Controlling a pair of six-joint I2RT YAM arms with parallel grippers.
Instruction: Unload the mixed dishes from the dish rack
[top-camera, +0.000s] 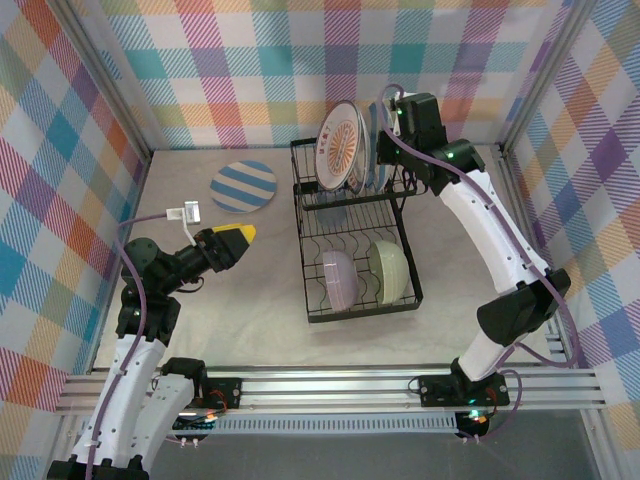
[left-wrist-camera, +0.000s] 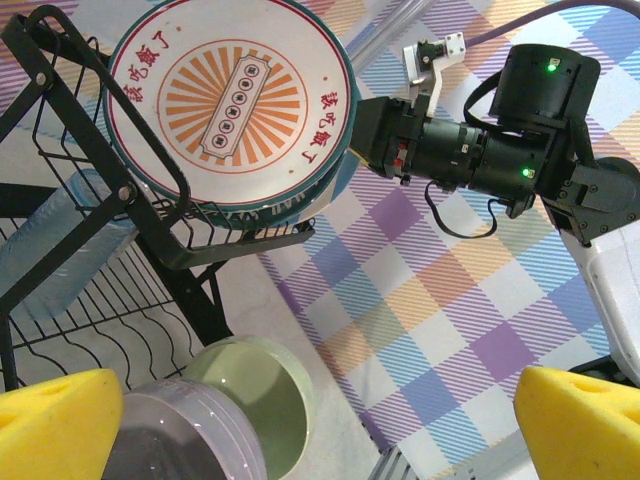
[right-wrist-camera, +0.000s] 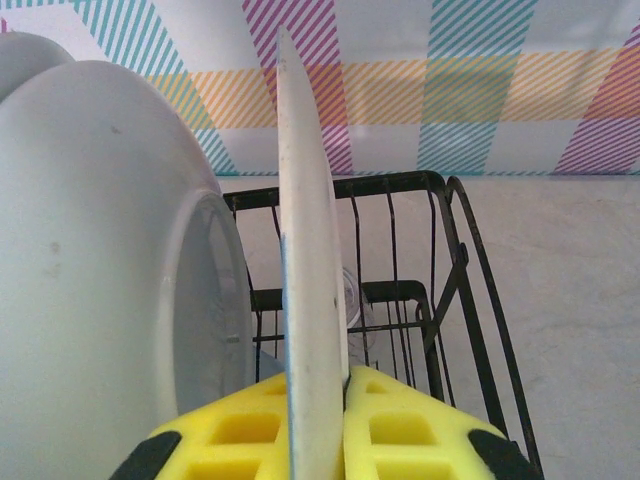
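Note:
The black wire dish rack (top-camera: 355, 245) stands mid-table. In its upper basket the sunburst plate (top-camera: 340, 145) stands on edge, with another white dish right behind it and a blue-striped plate behind that. My right gripper (top-camera: 390, 118) is shut on that striped plate's rim; the right wrist view has this plate (right-wrist-camera: 310, 260) edge-on between the yellow fingers (right-wrist-camera: 430, 430). A lavender bowl (top-camera: 338, 278) and a pale green bowl (top-camera: 392, 270) sit in the lower tray, and a clear tumbler (left-wrist-camera: 60, 250) lies under the basket. My left gripper (top-camera: 235, 240) hangs open left of the rack, holding nothing.
A blue-and-white striped plate (top-camera: 243, 186) lies flat on the table left of the rack, beyond my left gripper. Checked walls enclose the table on three sides. The other white dish's pale back (right-wrist-camera: 100, 280) stands close beside the held plate.

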